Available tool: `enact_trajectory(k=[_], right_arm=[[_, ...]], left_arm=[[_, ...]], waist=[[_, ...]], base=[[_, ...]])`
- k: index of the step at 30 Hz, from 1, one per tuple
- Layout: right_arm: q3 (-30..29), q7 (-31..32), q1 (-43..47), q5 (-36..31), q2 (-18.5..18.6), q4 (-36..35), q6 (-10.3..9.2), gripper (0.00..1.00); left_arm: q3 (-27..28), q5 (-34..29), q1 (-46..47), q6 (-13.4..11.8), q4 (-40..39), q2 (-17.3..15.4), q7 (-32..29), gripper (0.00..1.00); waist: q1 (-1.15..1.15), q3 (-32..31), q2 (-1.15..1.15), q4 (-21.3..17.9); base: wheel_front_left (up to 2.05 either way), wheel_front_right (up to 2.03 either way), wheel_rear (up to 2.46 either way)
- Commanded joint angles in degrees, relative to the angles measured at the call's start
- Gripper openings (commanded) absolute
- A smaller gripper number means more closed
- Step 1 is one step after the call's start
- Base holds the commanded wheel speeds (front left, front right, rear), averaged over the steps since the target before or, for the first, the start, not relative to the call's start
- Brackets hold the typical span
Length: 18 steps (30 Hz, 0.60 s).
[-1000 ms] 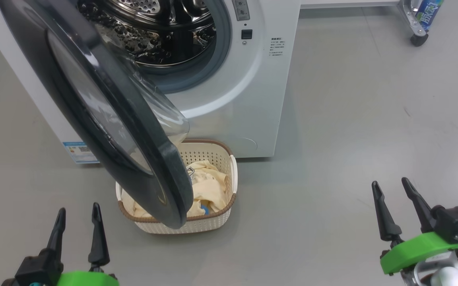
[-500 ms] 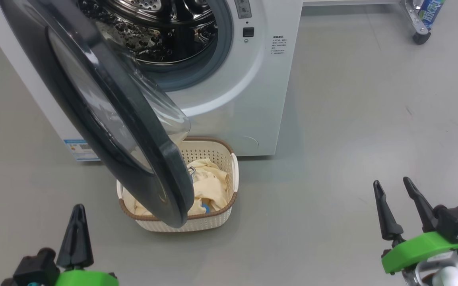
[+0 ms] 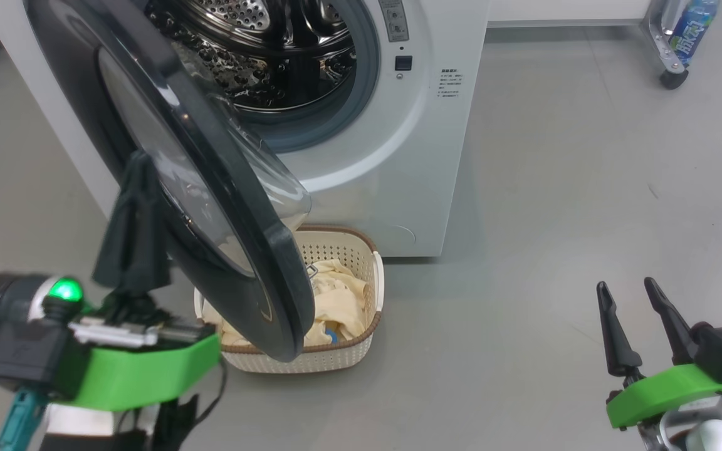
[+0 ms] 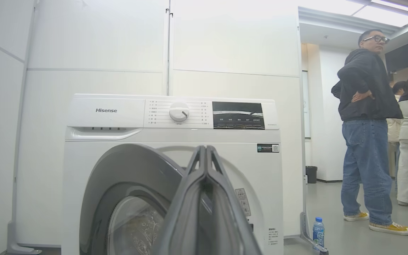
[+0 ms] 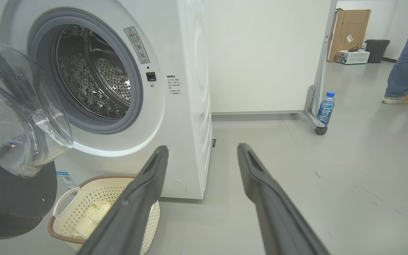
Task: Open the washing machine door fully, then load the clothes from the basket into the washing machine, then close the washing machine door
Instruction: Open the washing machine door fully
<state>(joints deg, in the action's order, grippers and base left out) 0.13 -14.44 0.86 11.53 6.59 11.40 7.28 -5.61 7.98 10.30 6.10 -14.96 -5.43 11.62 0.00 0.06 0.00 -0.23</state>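
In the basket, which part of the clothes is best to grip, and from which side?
Probably the raised fold of the clothes, near the right wall of the basket, from above and the right: the half-open washing machine door overhangs its left part.
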Motion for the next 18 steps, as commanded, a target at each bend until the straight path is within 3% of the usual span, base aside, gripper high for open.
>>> enact_trajectory(k=[1,8,18], right_arm=[[0.9,-0.6,-2.1,-0.1,0.5,-2.0,0.21,1.0],[1.6,-0.6,-2.7,0.0,0.6,-1.9,0.21,1.0],[2.2,-0.6,-3.7,0.0,0.9,-1.9,0.21,1.0]], left_arm=[[0.5,-0.8,4.1,0.4,-3.2,-1.1,-0.8,0.0],[-13.5,0.5,12.7,1.1,-8.4,0.7,-5.9,0.0],[-28.9,3.5,12.5,0.9,-2.4,2.3,-5.9,0.0]], waist=[[0.0,0.0,0.0,-0.1],[0.0,0.2,0.0,-1.0],[0.0,2.4,0.0,-2.2]], base=[[0.0,0.0,0.0],[0.0,0.0,0.0],[0.0,0.0,0.0]])
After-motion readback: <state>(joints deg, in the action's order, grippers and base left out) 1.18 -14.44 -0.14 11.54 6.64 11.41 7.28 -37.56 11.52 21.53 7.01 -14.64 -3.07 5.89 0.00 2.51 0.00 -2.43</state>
